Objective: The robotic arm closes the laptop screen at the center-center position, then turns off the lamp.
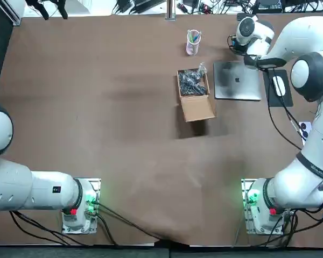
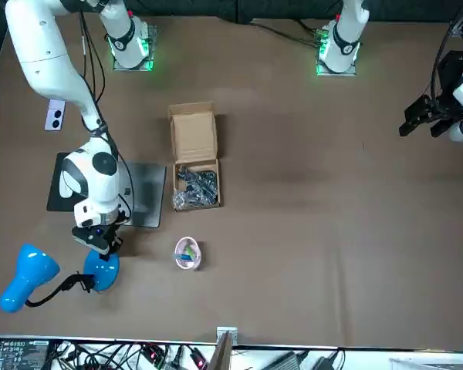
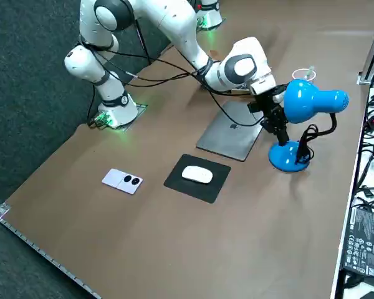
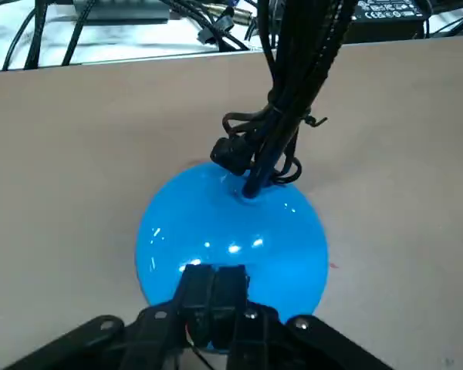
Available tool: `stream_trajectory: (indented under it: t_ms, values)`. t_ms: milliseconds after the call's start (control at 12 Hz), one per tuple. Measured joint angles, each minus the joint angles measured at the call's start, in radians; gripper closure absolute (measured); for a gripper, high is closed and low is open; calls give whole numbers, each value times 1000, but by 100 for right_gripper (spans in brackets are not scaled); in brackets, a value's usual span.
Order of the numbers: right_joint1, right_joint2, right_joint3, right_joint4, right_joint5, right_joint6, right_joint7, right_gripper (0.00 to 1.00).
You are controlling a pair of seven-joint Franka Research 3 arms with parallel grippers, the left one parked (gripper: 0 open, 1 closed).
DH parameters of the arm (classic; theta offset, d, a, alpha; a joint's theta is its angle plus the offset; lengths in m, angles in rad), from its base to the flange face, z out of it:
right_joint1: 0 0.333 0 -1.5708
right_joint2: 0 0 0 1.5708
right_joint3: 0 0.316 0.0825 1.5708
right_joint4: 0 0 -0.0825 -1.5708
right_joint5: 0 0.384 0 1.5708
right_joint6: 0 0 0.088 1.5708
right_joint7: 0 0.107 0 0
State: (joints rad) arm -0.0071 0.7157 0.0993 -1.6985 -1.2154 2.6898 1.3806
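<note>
A: Right gripper point(image 4: 213, 289) has its fingers pinched together, holding nothing, tips down at the blue lamp base point(image 4: 231, 223) by the table's far edge!

B: Progress?

A: The laptop point(image 1: 237, 80) lies flat just beside it, lid shut, so the first half looks done. Switching off remains; I can't tell contact.

B: Containers?

A: Open cardboard box point(image 1: 198, 107) holds dark tangled bits point(image 1: 192, 83); the pink cup point(image 1: 190, 49) holds pens point(image 1: 193, 36).
</note>
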Motion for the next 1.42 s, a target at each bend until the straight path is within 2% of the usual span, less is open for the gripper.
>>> stream_trajectory:
  t_ms: [833,1417]
  values:
    - [-3,3,0,2,-14,23,0,98]
    - [-11,29,0,38,-35,53,0,98]
